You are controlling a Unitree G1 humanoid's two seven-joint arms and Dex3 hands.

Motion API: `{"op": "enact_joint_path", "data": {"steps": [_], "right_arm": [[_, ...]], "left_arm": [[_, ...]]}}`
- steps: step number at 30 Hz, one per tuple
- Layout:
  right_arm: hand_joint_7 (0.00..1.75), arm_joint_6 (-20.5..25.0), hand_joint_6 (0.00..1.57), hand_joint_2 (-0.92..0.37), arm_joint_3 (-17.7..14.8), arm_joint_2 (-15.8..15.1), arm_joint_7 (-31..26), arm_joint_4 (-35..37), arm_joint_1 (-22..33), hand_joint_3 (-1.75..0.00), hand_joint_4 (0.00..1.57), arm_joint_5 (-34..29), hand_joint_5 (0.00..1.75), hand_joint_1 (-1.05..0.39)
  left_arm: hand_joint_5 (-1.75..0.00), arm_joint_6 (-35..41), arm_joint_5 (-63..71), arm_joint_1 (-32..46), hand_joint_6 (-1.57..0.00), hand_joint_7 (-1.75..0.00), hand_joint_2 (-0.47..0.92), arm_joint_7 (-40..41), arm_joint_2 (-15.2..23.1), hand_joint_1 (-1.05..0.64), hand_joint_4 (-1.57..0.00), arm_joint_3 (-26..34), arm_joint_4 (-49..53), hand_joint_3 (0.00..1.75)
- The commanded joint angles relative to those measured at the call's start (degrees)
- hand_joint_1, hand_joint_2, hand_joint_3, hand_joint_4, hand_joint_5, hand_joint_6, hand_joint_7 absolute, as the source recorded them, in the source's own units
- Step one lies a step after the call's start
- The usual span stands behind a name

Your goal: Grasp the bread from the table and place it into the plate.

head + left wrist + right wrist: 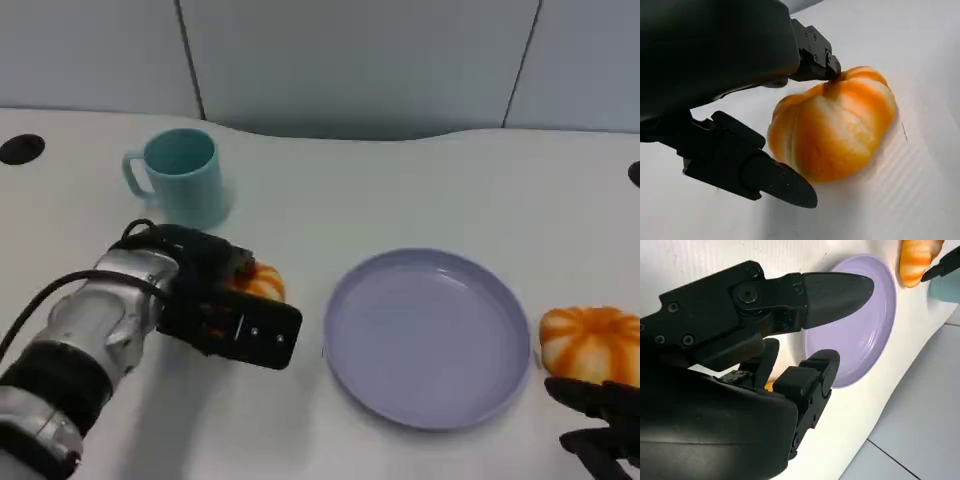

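Observation:
An orange-and-white striped bread (264, 283) lies on the white table left of the empty lilac plate (428, 340). My left hand (228, 312) sits over it. In the left wrist view its fingers (812, 52) flank the bread (835, 125): one fingertip touches its top and the thumb lies low beside it. The bread rests on the table. A second striped bread (592, 343) lies right of the plate, with my right hand (602, 425) just in front of it, fingers apart and holding nothing. The right wrist view shows the plate (860, 335) beyond that hand (765, 370).
A teal mug (182, 176) stands behind my left hand, near the table's far edge. Black round holes (20, 148) sit in the tabletop at far left and far right. A grey wall runs behind the table.

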Motion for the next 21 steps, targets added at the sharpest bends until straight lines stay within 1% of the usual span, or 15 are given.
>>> {"op": "enact_joint_path", "data": {"steps": [1, 5, 12, 14, 17, 19, 20, 21], "right_arm": [[0.00, -1.20, 0.68, -0.92, -0.51, -0.55, 0.10, 0.17, 0.15, -0.40, 0.49, 0.47, 0.65, -0.44], [0.00, -0.98, 0.68, -0.92, -0.67, -0.22, 0.15, -0.33, 0.40, -0.40, 0.49, 1.01, 0.66, -0.43], [0.00, -0.65, 0.67, -0.92, -0.73, -0.21, -0.10, -0.71, 0.30, -0.41, 0.48, 1.50, 0.67, -0.42], [0.00, -0.50, 0.67, -0.92, -0.76, -0.22, -0.17, -0.80, 0.29, -0.41, 0.48, 1.44, 0.68, -0.43], [0.00, -1.26, 0.68, -0.92, -0.87, -0.15, -0.29, -0.50, 0.33, -0.41, 0.48, 1.49, 0.69, -0.43], [0.00, -1.43, 0.68, -0.92, -0.87, -0.16, -0.33, -0.64, 0.48, -0.41, 0.48, 1.43, 0.69, -0.43], [0.00, -1.43, 0.68, -0.92, -0.86, -0.18, -0.32, -0.75, 0.54, -0.41, 0.48, 1.39, 0.69, -0.43], [0.00, -1.37, 0.68, -0.92, -0.85, -0.16, -0.38, -0.92, 0.63, -0.41, 0.48, 1.32, 0.69, -0.43]], "left_arm": [[-0.27, -1.51, -1.01, -3.74, -0.23, -0.01, 0.73, 1.42, -1.31, -0.57, -0.01, -1.36, 7.29, 0.00], [-0.25, -2.77, -3.72, -5.73, -0.24, -0.01, 0.72, 2.70, -3.55, -0.53, -0.02, -0.77, 14.18, 0.00], [-0.22, -3.87, -4.72, -6.84, -0.29, -0.02, 0.73, 7.43, -4.88, -0.51, -0.06, -2.32, 19.85, 0.01], [-0.20, -3.96, -4.88, -6.97, -0.31, -0.02, 0.74, 8.51, -5.20, -0.51, -0.09, -2.56, 20.81, 0.01], [-0.21, -3.38, -4.64, -7.25, -0.41, -0.05, 0.77, 9.67, -5.97, -0.54, -0.18, -3.26, 22.36, 0.01], [-0.24, -2.98, -4.72, -7.36, -0.49, -0.08, 0.78, 10.01, -6.39, -0.53, -0.26, -3.51, 23.15, 0.01], [-0.32, -2.89, -4.79, -7.37, -0.54, -0.11, 0.78, 10.25, -6.53, -0.52, -0.29, -3.57, 23.42, 0.01], [-0.43, -2.65, -4.90, -7.42, -0.56, -0.12, 0.79, 10.35, -6.70, -0.51, -0.27, -3.56, 23.72, 0.00]]}}
